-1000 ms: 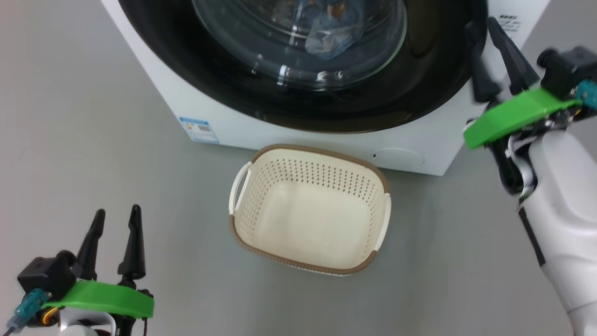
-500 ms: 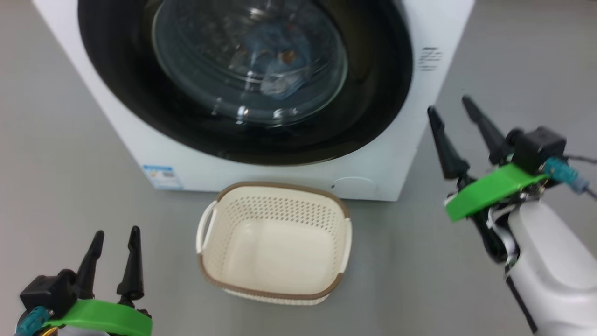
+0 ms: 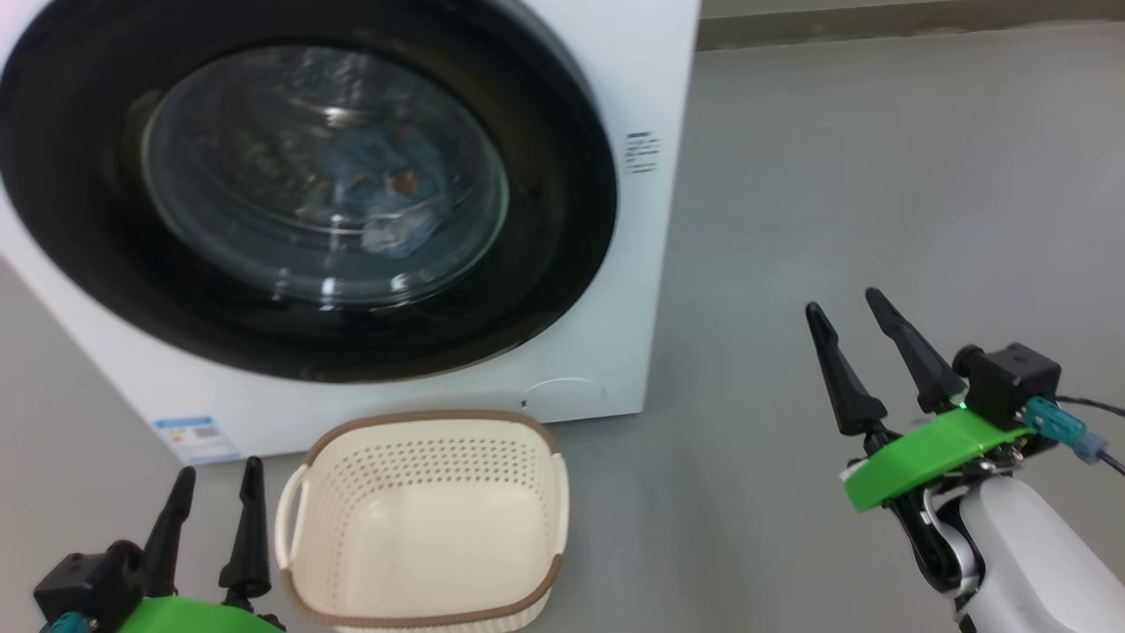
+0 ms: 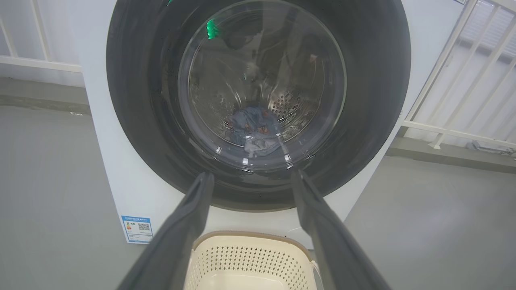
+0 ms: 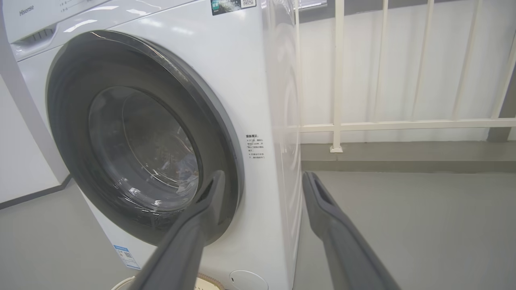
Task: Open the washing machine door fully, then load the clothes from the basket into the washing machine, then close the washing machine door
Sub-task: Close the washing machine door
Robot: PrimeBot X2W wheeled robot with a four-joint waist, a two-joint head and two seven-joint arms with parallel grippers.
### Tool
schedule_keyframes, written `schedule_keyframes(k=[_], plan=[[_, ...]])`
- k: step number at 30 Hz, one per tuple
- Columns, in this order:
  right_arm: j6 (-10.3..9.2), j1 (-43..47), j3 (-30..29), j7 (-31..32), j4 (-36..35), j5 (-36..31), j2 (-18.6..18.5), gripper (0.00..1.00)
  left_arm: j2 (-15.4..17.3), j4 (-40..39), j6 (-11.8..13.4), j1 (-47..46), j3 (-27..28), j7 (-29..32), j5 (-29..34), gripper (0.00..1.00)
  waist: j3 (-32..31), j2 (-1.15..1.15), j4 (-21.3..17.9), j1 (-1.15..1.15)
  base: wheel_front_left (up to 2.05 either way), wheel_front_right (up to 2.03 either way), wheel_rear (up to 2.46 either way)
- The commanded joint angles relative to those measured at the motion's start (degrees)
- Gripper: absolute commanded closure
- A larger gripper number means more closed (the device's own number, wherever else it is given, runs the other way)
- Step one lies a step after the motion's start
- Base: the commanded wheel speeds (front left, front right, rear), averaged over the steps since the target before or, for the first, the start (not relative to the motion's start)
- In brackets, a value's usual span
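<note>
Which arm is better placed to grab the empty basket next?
Probably left. The left gripper stands open beside the left handle of the basket; the right gripper, also open, hangs over the floor well off to the basket's right.

Glossy blk rim, clear glass bowl on washing machine door (image 3: pixel 562 220); smooth white washing machine (image 3: pixel 655 70) body; matt perforated plastic basket (image 3: pixel 431 416), woven-look rim; soft cloth clothes (image 4: pixel 252 129); matt grey floor (image 3: pixel 879 176).
</note>
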Motion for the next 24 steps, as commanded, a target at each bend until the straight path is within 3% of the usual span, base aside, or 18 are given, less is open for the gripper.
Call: schedule_keyframes(k=[1, 11, 24], plan=[[-0.41, 0.55, 0.24, -0.29, -1.94, -0.01, -0.73, 0.00, 1.49, -1.82, 0.44, -0.77, 2.40, -0.08, -0.33, 0.00, -1.85, 0.00, -3.07, 0.00, 0.00, 0.00, 0.00], [-0.41, 5.42, -3.08, -0.29, -4.87, -1.26, -1.26, 0.00, 1.70, -3.29, 1.23, 0.73, 2.59, 0.04, -0.86, 0.00, -2.51, 0.00, -5.25, 0.00, 0.00, 0.00, 0.00], [-0.41, 9.68, -6.17, -0.29, -5.72, -2.85, 0.31, 0.00, 1.58, -4.86, 2.01, 1.09, 1.82, 0.07, -0.77, 0.00, -2.67, 0.00, -4.34, 0.00, 0.00, 0.00, 0.00]])
